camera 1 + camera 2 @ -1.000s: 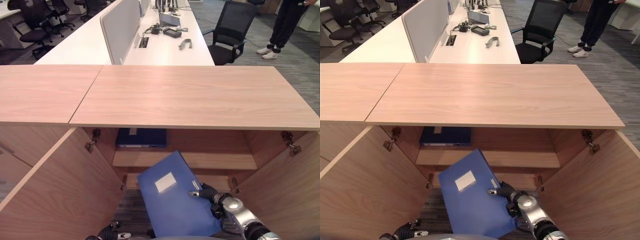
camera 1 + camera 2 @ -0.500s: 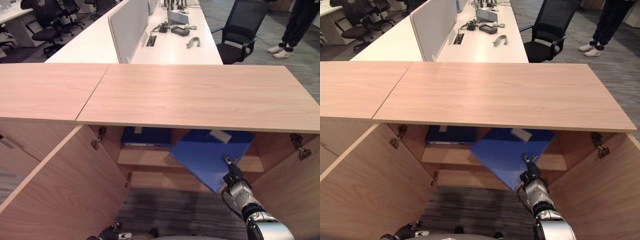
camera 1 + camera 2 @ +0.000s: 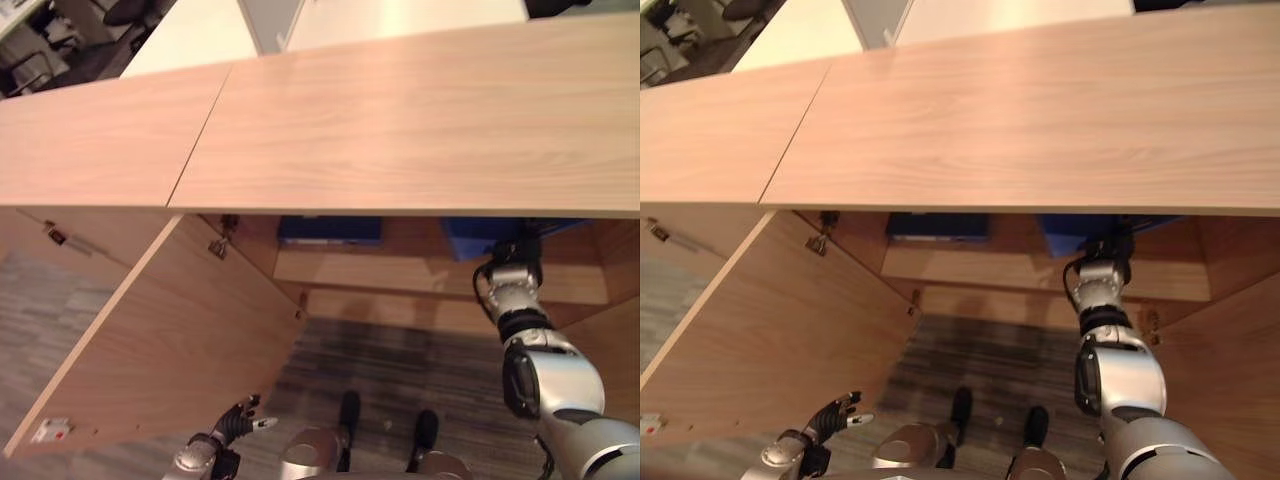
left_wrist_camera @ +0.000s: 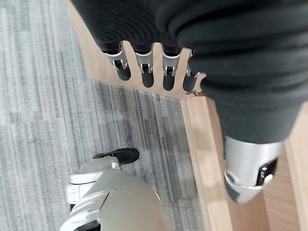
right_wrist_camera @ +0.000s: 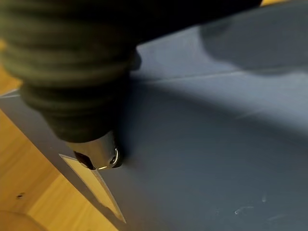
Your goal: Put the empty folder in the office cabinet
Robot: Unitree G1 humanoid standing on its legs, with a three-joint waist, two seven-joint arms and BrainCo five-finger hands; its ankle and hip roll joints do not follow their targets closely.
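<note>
The blue folder (image 3: 468,236) lies on the right side of the cabinet's upper shelf (image 3: 380,272), mostly hidden under the wooden top (image 3: 400,130). My right hand (image 3: 513,254) reaches in after it, and the top hides most of it. In the right wrist view the thumb (image 5: 98,155) presses on the folder's blue face (image 5: 207,159) near its white label (image 5: 94,185), and the other fingers are hidden. My left hand (image 3: 230,428) hangs low by the open left door, fingers (image 4: 144,72) straight and holding nothing.
A second, darker blue folder (image 3: 330,230) lies flat on the shelf's left side. The left cabinet door (image 3: 170,340) stands wide open toward me. A neighbouring cabinet (image 3: 90,140) adjoins on the left. Grey striped carpet (image 3: 400,370) lies below.
The camera has tilted down and moved closer. My right hand has carried the blue folder from a tilt in front of the shelf to deep under the top, on the shelf's right side.
</note>
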